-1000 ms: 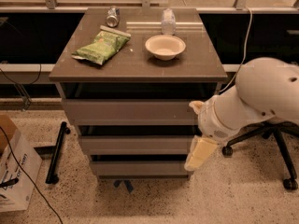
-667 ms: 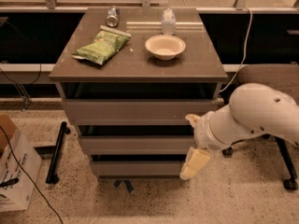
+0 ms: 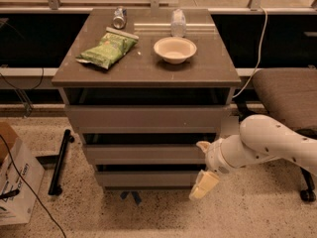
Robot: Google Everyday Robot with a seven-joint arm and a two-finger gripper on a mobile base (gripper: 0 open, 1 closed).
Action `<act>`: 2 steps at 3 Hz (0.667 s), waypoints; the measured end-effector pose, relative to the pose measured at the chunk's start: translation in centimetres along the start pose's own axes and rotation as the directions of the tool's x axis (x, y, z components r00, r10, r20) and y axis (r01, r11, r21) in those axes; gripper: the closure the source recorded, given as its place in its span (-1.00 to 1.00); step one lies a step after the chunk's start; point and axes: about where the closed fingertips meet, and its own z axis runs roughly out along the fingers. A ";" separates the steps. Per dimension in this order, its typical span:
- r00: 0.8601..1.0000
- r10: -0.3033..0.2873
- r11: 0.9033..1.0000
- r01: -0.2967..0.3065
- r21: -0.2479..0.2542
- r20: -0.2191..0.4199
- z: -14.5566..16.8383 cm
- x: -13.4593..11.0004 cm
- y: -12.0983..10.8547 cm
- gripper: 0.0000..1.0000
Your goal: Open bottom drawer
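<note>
The cabinet [image 3: 146,73] has three grey-brown drawers with flat fronts. The bottom drawer [image 3: 148,178] is the lowest front, just above the floor, with a dark gap above it. My gripper [image 3: 204,184] is cream-coloured, on the end of a white arm [image 3: 267,143] that reaches in from the right. It sits low at the right end of the bottom drawer's front, close to its corner. I cannot tell whether it touches the front. The middle drawer [image 3: 146,153] and top drawer [image 3: 146,117] are above it.
On the cabinet top lie a green chip bag [image 3: 106,49], a white bowl [image 3: 175,49], a can [image 3: 119,18] and a clear bottle [image 3: 178,23]. A chair [image 3: 285,95] stands at the right, a cardboard box [image 3: 15,182] at the left, and a black bar [image 3: 60,161] lies on the floor.
My arm has dropped lower and moved left, bringing the gripper down from beside the middle drawer to the right end of the bottom drawer. The drawers have not moved.
</note>
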 end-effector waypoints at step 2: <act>0.999 -0.026 0.999 0.027 0.025 -0.030 3.6 0.9 -1.3 -1.00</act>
